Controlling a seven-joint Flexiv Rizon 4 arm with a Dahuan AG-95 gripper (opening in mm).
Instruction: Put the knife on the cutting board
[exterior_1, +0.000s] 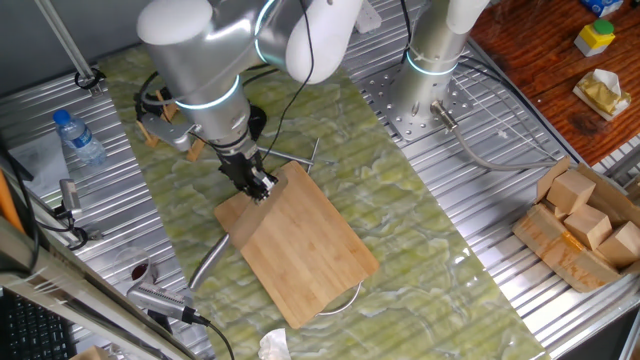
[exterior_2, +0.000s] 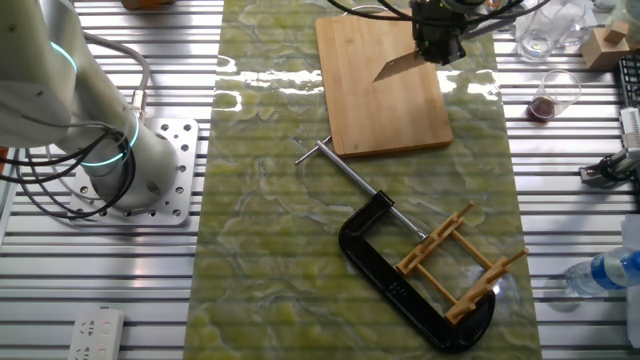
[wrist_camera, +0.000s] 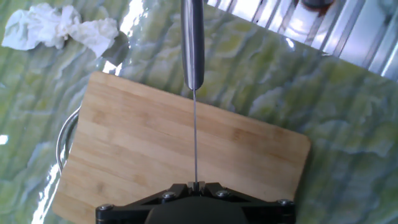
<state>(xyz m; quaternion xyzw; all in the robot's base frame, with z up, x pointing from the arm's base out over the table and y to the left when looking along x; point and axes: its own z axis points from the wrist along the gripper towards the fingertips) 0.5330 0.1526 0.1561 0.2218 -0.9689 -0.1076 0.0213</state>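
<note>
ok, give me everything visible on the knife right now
The knife is an all-metal chef's knife with a shiny blade and a slim rounded steel handle. The gripper is shut on the blade, holding it on edge, so the hand view sees it as a thin line with the handle pointing away. It hangs above the cutting board, near one end; whether it touches the wood cannot be told. Nothing else touches it.

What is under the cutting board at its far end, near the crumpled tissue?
A thin metal loop sticks out from under the cutting board; the other part is covered by the board. The board lies on the green mat. The knife, held by the gripper, hangs above the board.
</note>
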